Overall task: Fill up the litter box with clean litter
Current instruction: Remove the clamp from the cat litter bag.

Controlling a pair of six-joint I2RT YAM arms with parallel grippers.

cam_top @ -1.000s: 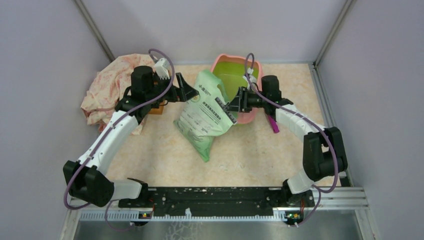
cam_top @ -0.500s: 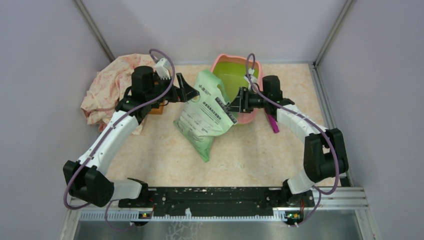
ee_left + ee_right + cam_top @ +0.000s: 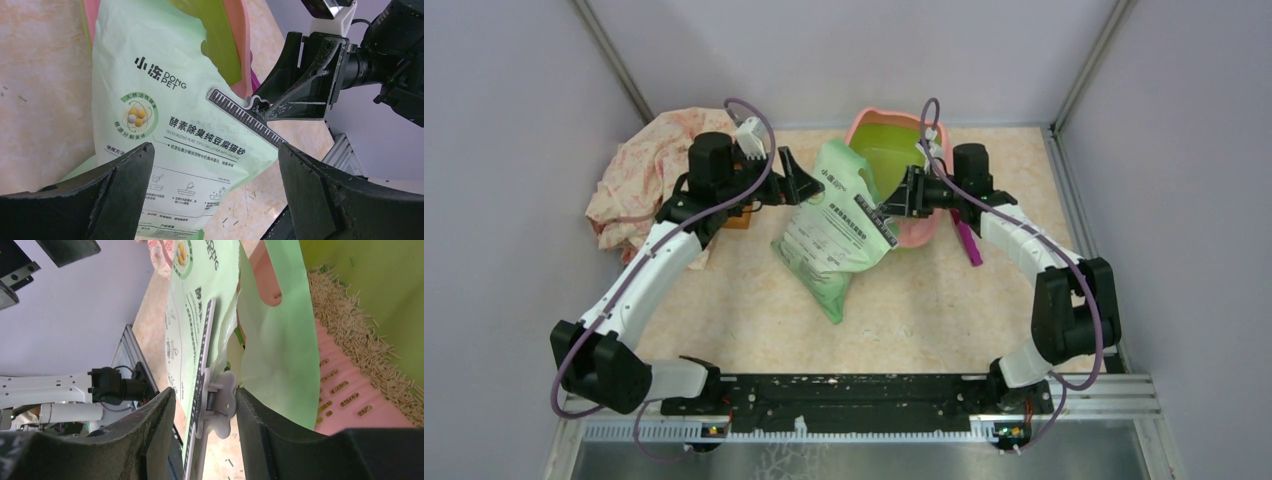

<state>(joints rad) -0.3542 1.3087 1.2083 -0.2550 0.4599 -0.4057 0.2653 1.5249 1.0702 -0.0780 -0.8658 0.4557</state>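
Litter (image 3: 350,335) lies thin in the box (image 3: 856,125) at twelve o'clock; my right jaws stand part-open around the clip (image 3: 220,395) sealing the bag (image 3: 824,235), left jaws gape empty. Pouring remains.

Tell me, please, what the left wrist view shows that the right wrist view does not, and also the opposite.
Only the left wrist view: the printed front of the bag face-on and readable, framed by the fingers of the open left gripper.

Only the right wrist view: pale litter lying along the slotted pink ledge of the litter box.

Both: the bag, part of the pink box, and the right gripper part-open around the clip attached to the bag.
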